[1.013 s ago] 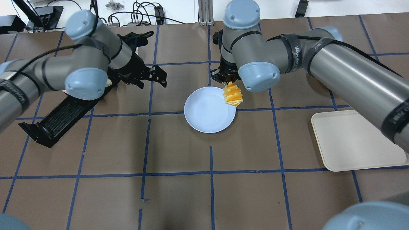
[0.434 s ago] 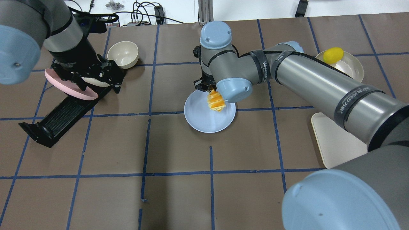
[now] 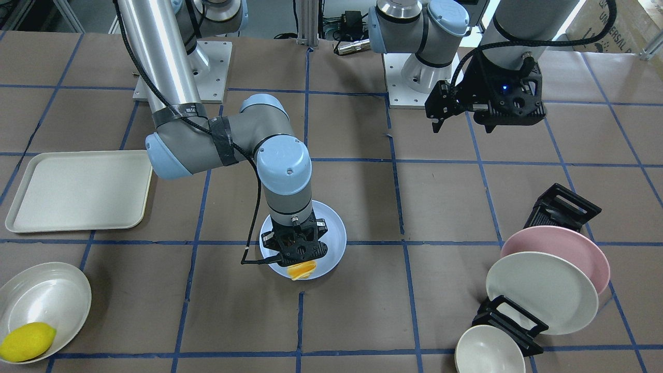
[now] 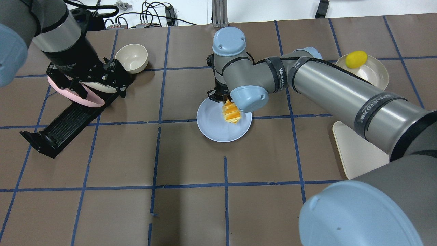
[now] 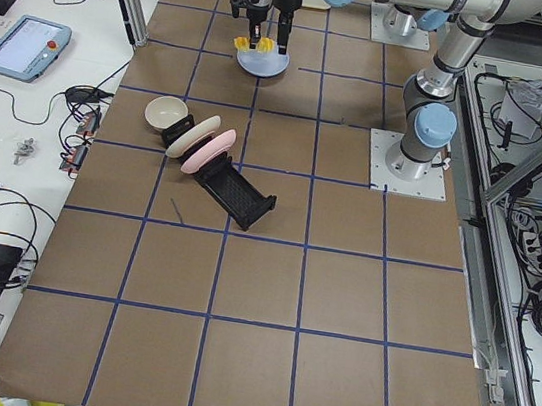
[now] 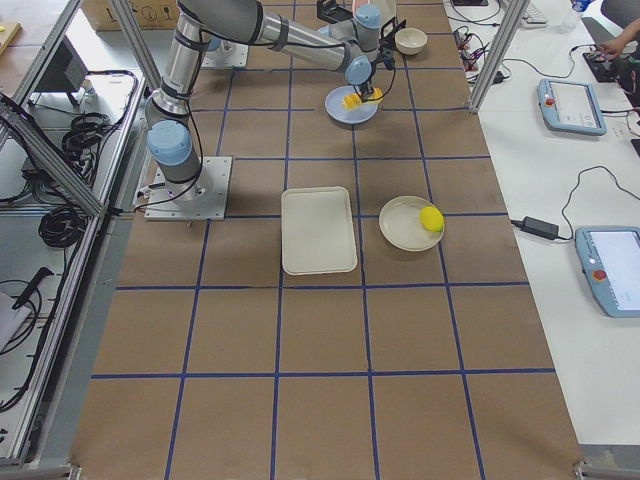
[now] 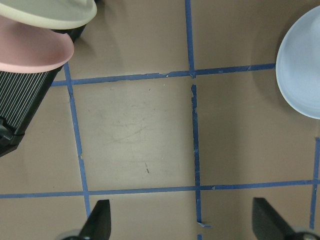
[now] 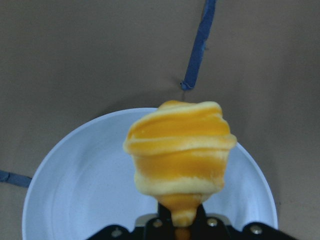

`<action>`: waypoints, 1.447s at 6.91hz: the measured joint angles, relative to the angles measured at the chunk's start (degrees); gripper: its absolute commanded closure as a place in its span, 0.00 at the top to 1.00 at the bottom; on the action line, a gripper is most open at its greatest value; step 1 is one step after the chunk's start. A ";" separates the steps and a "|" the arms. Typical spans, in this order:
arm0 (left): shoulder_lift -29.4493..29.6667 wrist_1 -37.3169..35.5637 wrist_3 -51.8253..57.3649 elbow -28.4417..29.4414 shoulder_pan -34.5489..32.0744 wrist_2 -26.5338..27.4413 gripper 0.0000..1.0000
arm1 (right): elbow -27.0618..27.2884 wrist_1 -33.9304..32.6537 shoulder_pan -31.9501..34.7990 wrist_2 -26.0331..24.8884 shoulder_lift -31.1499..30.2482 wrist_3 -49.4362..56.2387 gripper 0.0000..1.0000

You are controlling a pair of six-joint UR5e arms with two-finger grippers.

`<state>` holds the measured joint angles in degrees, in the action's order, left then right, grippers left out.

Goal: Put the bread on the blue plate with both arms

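Observation:
The bread (image 4: 231, 113), a ridged golden-orange and cream loaf, hangs end-down from my right gripper (image 4: 223, 99), which is shut on its top end. It hangs just above the far right part of the blue plate (image 4: 215, 130) at mid-table. The right wrist view shows the bread (image 8: 180, 155) over the plate (image 8: 85, 175). In the front view the right gripper (image 3: 295, 254) holds the bread (image 3: 302, 270) at the plate's (image 3: 335, 230) near edge. My left gripper (image 4: 99, 85) is open and empty, high above the bare table between the dish rack and the blue plate; its fingertips (image 7: 100, 220) stand wide apart.
A black dish rack (image 4: 65, 123) holds a pink plate (image 3: 575, 243) and an off-white plate (image 3: 538, 290). A small cream bowl (image 4: 131, 58) stands beside it. A cream tray (image 3: 77, 189) lies on the right side. A bowl (image 4: 374, 73) holds a yellow lemon (image 4: 356, 58).
My right gripper has carried the bread from the plate's far right rim to over the plate and lower. My left arm has risen and drawn back to the left, above the bare table beside the rack.

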<state>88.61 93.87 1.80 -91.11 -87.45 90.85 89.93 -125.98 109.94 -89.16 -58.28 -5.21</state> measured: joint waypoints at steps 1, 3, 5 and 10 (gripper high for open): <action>0.14 0.02 -0.90 0.26 -0.12 -0.98 1.00 | 0.04 0.34 0.03 0.01 -0.02 -0.04 1.00; 1.15 0.11 -1.79 2.13 -0.63 0.02 1.00 | 0.07 0.55 0.08 0.02 0.04 -0.06 1.00; 1.85 0.17 -2.20 3.40 -1.71 0.65 1.00 | -0.86 1.49 -0.30 -0.27 -0.71 0.00 1.00; 1.09 -0.29 -2.48 2.14 -2.04 0.31 1.00 | -19.24 16.65 -13.14 -1.74 -7.87 0.49 1.00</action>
<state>89.70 93.58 -0.68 -88.97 -89.49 91.16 70.69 -109.33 96.81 -90.90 -66.16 -4.72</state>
